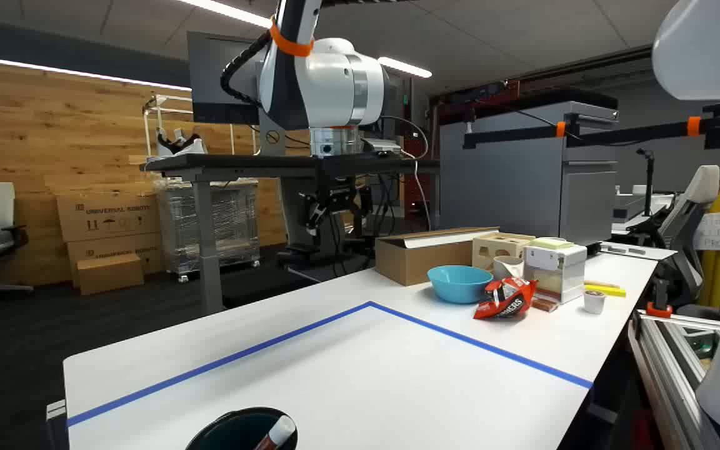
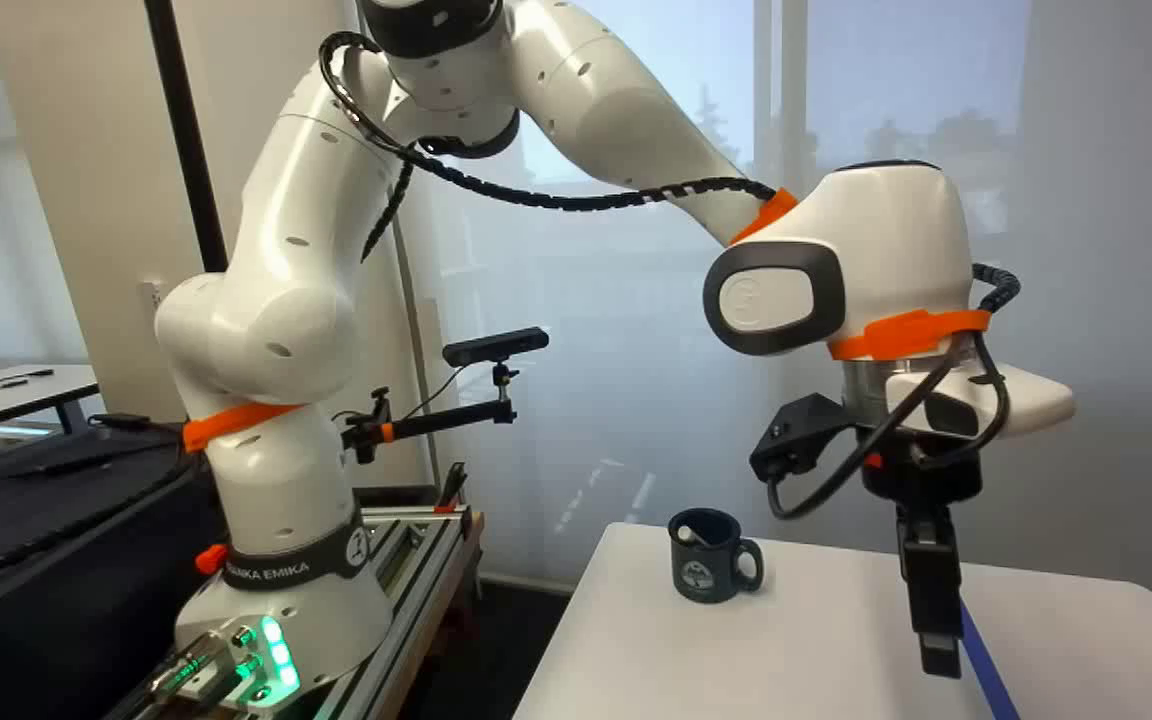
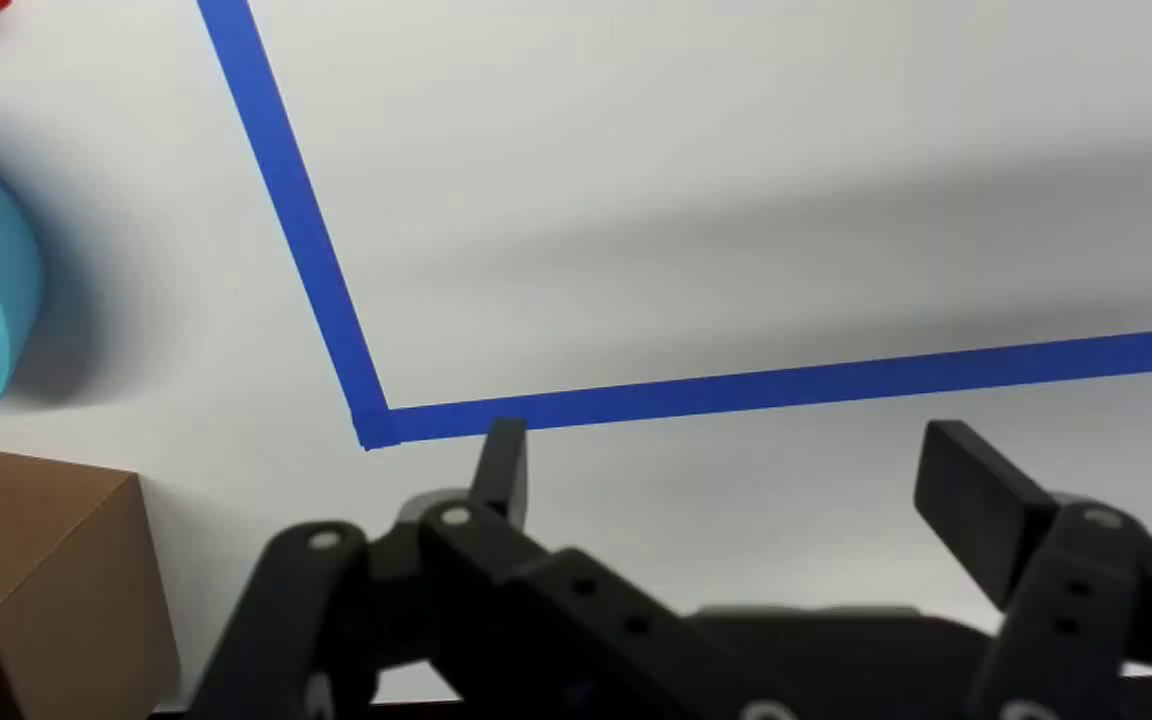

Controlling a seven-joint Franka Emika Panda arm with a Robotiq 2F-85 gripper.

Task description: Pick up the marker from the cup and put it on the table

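On the white, blue-taped table [image 1: 391, 369] stands a dark, handled cup [image 2: 706, 562]; inside leans the thin, white-ended brown marker [image 1: 280, 431], probably light, stiff, slick: pinch that end. The black gripper [image 3: 721, 470] gapes empty.

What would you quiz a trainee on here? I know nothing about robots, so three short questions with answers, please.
1. Multiple choice: where is the marker?
a) in the blue bowl
b) in the cup
c) on the cardboard box

2. True or false: in the wrist view, the gripper stands open.

3. Fill in the missing colour: the tape marking lines on the table is ____.

Key:
1. b; its white end shows inside the rim.
2. True; its two sides are well apart and it holds nothing.
3. Blue.
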